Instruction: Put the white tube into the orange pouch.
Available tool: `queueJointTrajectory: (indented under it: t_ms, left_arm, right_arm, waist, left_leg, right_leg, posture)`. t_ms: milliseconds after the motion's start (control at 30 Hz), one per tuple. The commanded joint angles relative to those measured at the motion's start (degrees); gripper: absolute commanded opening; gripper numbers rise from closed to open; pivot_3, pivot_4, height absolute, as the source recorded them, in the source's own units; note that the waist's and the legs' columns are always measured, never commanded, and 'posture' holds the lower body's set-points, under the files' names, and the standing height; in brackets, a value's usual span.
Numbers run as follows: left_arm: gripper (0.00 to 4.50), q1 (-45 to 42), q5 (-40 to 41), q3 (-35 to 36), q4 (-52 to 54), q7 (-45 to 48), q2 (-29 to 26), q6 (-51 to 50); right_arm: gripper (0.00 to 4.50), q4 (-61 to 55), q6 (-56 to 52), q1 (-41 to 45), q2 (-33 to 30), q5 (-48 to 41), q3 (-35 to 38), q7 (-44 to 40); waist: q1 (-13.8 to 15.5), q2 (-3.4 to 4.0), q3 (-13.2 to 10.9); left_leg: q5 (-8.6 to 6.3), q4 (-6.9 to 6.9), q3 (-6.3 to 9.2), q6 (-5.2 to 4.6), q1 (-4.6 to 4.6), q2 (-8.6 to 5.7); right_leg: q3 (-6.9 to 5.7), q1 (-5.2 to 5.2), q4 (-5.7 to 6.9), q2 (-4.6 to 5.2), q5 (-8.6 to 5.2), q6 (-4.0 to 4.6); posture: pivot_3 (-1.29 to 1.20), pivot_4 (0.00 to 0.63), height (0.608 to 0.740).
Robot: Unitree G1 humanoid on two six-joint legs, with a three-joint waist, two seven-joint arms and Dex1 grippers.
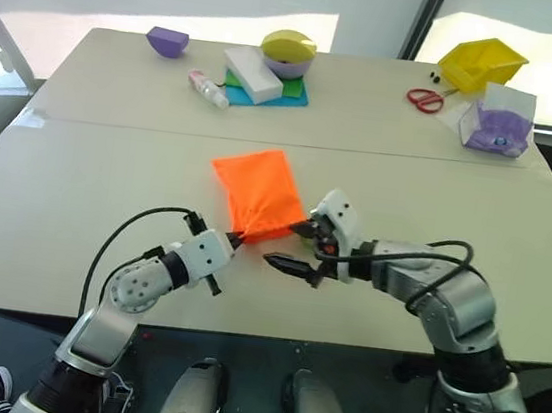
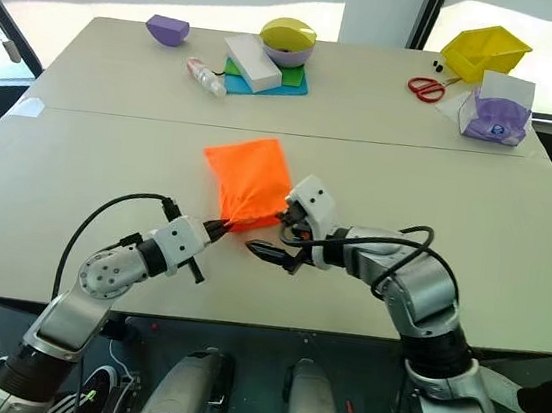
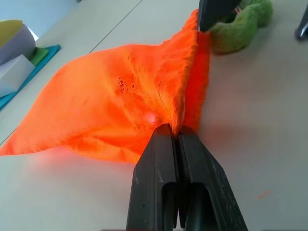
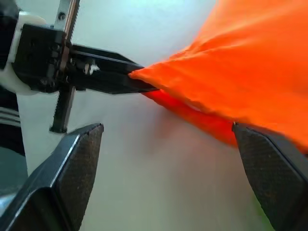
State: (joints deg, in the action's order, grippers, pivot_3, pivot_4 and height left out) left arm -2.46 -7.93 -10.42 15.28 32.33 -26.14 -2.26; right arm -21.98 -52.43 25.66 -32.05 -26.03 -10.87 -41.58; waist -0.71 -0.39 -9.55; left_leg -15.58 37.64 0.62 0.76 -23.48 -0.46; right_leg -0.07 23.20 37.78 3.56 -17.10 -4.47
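Note:
The orange pouch [image 1: 258, 192] lies mid-table, its near edge lifted off the surface. My left gripper [image 1: 237, 239] is shut on that edge; in the left wrist view its closed fingers [image 3: 179, 183] pinch a fold of the orange cloth [image 3: 120, 96]. Just to the pouch's right my right gripper [image 1: 291, 246] stands open, one finger by the pouch's corner and the other nearer me, holding nothing. The right wrist view looks between these wide fingers [image 4: 72, 178] at the pouch [image 4: 240, 72] and the left gripper [image 4: 110, 82]. The fuzzy green charm [image 3: 240, 26] lies beside the pouch. The white tube is hidden.
Along the table's far edge stand a purple bowl [image 1: 165, 42], a small clear bottle [image 1: 208, 87], a white block [image 1: 252, 73] on a blue mat, and a yellow-and-purple bowl [image 1: 288, 52]. Far right are red scissors [image 1: 425, 99], a yellow bin [image 1: 480, 62] and a clear bag [image 1: 498, 123].

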Motion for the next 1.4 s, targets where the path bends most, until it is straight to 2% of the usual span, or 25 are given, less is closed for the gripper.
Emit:
queueJointTrajectory:
  t_ms: [33,167,300,500,600,733,767,800,1000,1100,1200,1300,1400]
  left_arm:
    - [0.0,0.37,1.19,0.09,1.62,1.21,-0.99,2.39]
    - [0.0,0.6,2.6,0.52,1.56,2.21,-1.46,2.81]
    - [0.0,0.25,2.84,1.27,1.42,2.48,-2.1,2.92]
    - [0.0,0.63,3.52,2.37,1.82,2.65,-3.41,2.87]
    - [0.0,1.39,3.9,3.02,2.2,2.89,-4.31,3.07]
    - [0.0,1.59,4.48,3.64,2.17,3.2,-5.33,3.41]
    - [0.0,1.53,4.75,3.88,2.06,3.34,-5.59,3.47]
    - [0.0,1.43,5.03,4.06,1.97,3.45,-5.76,3.37]
    - [0.0,1.16,6.92,5.07,1.15,4.13,-5.9,1.45]
    - [0.0,1.5,9.48,5.73,0.86,5.31,-5.87,0.16]
    - [0.81,1.08,8.93,5.6,0.4,5.35,-6.17,1.06]
    - [0.85,0.82,9.28,5.5,-0.01,5.66,-6.28,1.41]
    - [1.53,0.83,14.54,6.27,0.82,8.46,-5.71,-0.86]
  right_arm:
    - [4.46,3.84,10.19,1.37,-3.28,5.34,0.2,-2.38]
    - [4.46,12.73,19.42,1.82,-2.86,11.99,-1.63,-0.99]
    - [4.46,15.4,19.14,0.95,0.8,11.66,-1.83,-0.72]
    - [4.46,17.86,22.7,-0.27,1.05,17.08,-3.31,0.71]
    - [3.55,19.98,22.57,-0.69,-0.34,18.08,-3.14,-0.48]
    - [1.64,20.32,22.96,-1.16,-1.1,17.94,-2.83,-1.84]
    - [1.02,20.66,23.08,-1.01,-1.27,18.14,-2.51,-1.64]
    - [0.66,20.96,23.3,-0.82,-1.55,18.35,-2.29,-1.62]
    - [0.65,20.22,21.84,-0.15,-1.4,14.49,0.9,-4.44]
    - [0.65,18.26,20.05,-0.51,-2.43,9.37,4.31,-9.14]
    - [0.65,16.98,18.91,-1.14,-4.0,4.71,6.72,-14.25]
    - [0.65,17.25,17.84,-0.63,-4.33,2.24,8.09,-16.2]
    - [0.65,19.6,18.85,0.79,-3.87,3.46,8.6,-14.68]
  waist:
    - [-0.14,0.0,0.0]
    - [-0.04,0.0,0.0]
    - [-0.03,0.0,0.0]
    - [0.02,0.0,0.0]
    - [0.01,0.0,0.0]
    - [0.02,0.0,0.0]
    - [0.02,0.0,0.0]
    - [0.04,0.0,0.0]
    - [0.05,0.0,0.0]
    - [0.02,0.0,0.0]
    - [0.04,0.0,0.0]
    - [0.01,0.0,0.0]
    - [0.02,0.0,0.0]
  left_leg:
    - [0.0,-0.01,-0.01,0.0,0.0,0.0]
    - [0.0,-0.05,-0.01,0.0,0.01,0.0]
    - [0.01,-0.16,-0.04,0.0,0.02,0.0]
    - [0.01,-0.2,-0.05,0.0,0.02,-0.01]
    - [0.01,-0.19,-0.05,0.0,0.03,-0.01]
    - [0.01,-0.2,-0.05,0.0,0.07,-0.01]
    - [0.01,-0.2,-0.05,0.0,0.07,-0.01]
    - [0.01,-0.2,-0.05,0.0,0.09,-0.01]
    - [0.01,-0.15,-0.05,0.0,0.1,-0.01]
    - [0.01,-0.2,-0.05,0.0,0.1,-0.01]
    - [0.01,-0.21,-0.05,0.0,0.1,-0.01]
    - [0.01,-0.19,-0.05,0.0,0.1,-0.01]
    - [0.01,-0.18,-0.05,0.0,0.11,-0.01]
  right_leg:
    - [0.0,0.0,-0.02,0.0,0.0,0.0]
    - [0.0,0.0,-0.02,-0.01,0.0,0.0]
    - [0.0,0.01,-0.06,-0.02,0.01,-0.01]
    - [0.0,-0.01,-0.13,-0.01,0.01,-0.02]
    - [0.0,-0.03,-0.13,-0.01,0.01,-0.02]
    - [0.0,-0.04,-0.13,-0.02,0.01,-0.02]
    - [0.0,-0.06,-0.13,-0.02,0.01,-0.02]
    - [0.0,-0.08,-0.13,-0.02,0.01,-0.02]
    - [0.0,-0.13,-0.13,-0.01,0.01,-0.02]
    - [0.0,-0.1,-0.13,-0.01,0.01,-0.02]
    - [0.0,-0.09,-0.13,-0.02,0.01,-0.02]
    - [0.0,-0.11,-0.13,-0.02,0.01,-0.02]
    - [0.0,-0.11,-0.11,-0.02,0.01,-0.02]
  posture:
    - [0.0,0.15,0.74]
    - [0.0,0.15,0.74]
    - [0.0,0.15,0.74]
    - [0.0,0.15,0.74]
    - [0.0,0.15,0.74]
    - [0.0,0.15,0.74]
    - [0.0,0.15,0.74]
    - [0.0,0.15,0.74]
    - [0.0,0.15,0.74]
    - [0.0,0.15,0.74]
    - [0.0,0.15,0.74]
    - [0.0,0.15,0.74]
    - [0.0,0.15,0.74]
